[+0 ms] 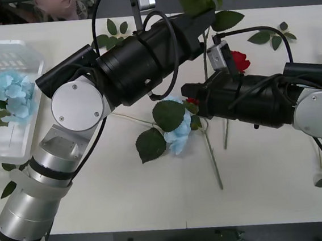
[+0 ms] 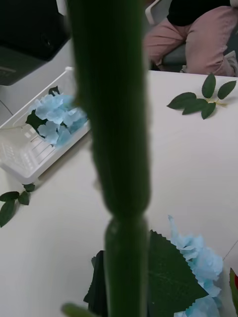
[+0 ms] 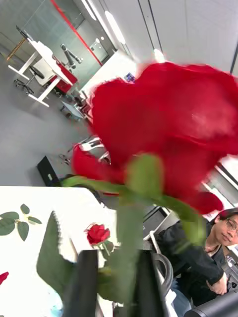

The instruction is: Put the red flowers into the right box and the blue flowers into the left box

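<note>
At the upper left of the front view sits the left box (image 1: 6,55), with one blue hydrangea (image 1: 3,93) lying inside it against its right side; a loose leaf sprig (image 1: 7,186) lies on the table (image 1: 101,206) just below the basket. My left arm (image 1: 132,60) rises from the lower left corner towards the top centre; in my left wrist view, my left gripper (image 3: 116,287) is opening around the green stem of the held red rose (image 3: 163,129), whose head stands above the fingers (image 3: 82,282); in the front view that rose sits at the top edge, right of centre. A second blue hydrangea (image 1: 176,133) lies on the table at the centre of the frame, with its large leaves (image 1: 169,114) on top; my right gripper (image 1: 188,95) is just beside it, and it holds a green stem. Another red rose (image 1: 239,60) shows right of centre, behind my right arm (image 1: 250,103), which comes in from the right edge.
</note>
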Available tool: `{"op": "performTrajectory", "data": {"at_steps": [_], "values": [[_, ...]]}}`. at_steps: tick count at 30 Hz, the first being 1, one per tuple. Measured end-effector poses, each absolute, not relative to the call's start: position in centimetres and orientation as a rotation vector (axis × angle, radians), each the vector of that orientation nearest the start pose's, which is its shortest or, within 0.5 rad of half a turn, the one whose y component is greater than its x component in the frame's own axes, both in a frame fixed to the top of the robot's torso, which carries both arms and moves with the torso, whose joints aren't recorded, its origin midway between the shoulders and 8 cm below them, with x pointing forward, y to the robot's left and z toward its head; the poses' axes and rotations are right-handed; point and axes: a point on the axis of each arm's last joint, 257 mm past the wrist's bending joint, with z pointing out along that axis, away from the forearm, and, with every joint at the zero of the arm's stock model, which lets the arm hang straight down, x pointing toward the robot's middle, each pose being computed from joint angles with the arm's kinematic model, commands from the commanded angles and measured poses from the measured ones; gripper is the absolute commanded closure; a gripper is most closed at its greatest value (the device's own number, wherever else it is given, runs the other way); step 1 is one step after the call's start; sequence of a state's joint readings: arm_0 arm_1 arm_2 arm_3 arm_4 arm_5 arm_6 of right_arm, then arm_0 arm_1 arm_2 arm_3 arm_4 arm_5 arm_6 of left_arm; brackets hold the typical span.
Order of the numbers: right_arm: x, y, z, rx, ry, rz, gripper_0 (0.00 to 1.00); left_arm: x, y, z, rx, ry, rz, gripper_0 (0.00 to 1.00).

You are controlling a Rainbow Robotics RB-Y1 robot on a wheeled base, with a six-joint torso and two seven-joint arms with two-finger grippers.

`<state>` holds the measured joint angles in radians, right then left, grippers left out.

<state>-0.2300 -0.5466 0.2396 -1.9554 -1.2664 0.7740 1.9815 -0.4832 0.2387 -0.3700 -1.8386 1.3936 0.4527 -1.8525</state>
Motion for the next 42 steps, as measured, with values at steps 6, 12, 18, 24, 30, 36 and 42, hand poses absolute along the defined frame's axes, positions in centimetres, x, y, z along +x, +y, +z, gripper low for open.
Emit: {"op": "performTrajectory", "data": {"at_steps": [6, 12, 18, 24, 30, 36, 42], "values": [[46.0, -4.6, -13.1, -0.708, 1.751, 0.786, 1.0, 46.5, -9.1, 3.1, 0.399, 1.375, -1.288, 0.0], [46.0, -4.6, -13.2, -0.708, 1.751, 0.786, 1.0, 46.5, -9.1, 3.1, 0.399, 1.375, -1.288, 0.0], [45.9, -5.2, -14.0, -0.712, 1.784, 0.794, 1.0, 46.5, -9.1, 3.1, 0.399, 1.375, -1.288, 0.0], [45.7, -11.4, -18.4, -0.675, 2.037, 0.728, 1.0, 46.8, -8.9, 3.0, 0.386, 1.374, -1.285, 0.0], [45.7, -23.8, -19.4, -0.512, 2.346, 0.531, 1.0, 48.3, -6.0, 3.2, 0.361, 1.39, -1.267, 0.0], [46.7, -37.8, -14.8, -0.057, 2.489, 0.335, 1.0, 49.3, 2.5, 0.5, 0.531, 1.585, -1.119, 0.0], [45.1, -50.6, -14.8, 0.181, 2.58, -0.002, 1.0, 48.9, 9.6, -3.6, 0.736, 1.771, -0.857, 0.0]]}}
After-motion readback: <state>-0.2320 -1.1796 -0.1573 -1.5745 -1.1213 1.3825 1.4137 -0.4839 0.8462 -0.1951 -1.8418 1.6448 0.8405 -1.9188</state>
